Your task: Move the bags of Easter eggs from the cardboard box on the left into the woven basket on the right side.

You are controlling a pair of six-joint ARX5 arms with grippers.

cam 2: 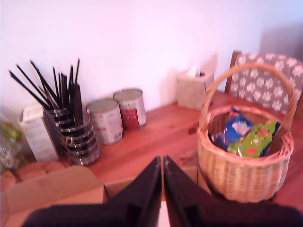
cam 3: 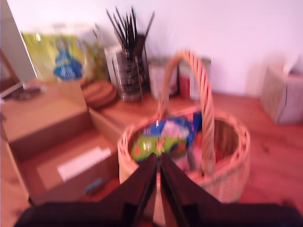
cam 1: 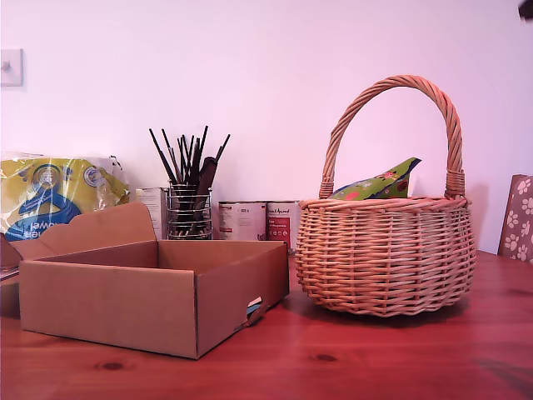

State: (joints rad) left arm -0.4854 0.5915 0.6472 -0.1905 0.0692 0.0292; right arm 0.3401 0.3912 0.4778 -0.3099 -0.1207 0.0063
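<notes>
1. Exterior view is sharp and evenly lit, with a pinkish cast and a blown-out wall point(cam 1: 275, 75).
2. Soft shadow sits under the woven basket point(cam 1: 385, 254).
3. Both my wrist views are blurred, the second worse.

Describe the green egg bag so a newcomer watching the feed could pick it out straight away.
Find the woven basket, the tall-handled wicker one on the exterior view's right of the cardboard box. The green bag pokes above its rim, under the handle. It is bright green with colourful spots, unlike the blue bag lying beside it inside the basket.
</notes>
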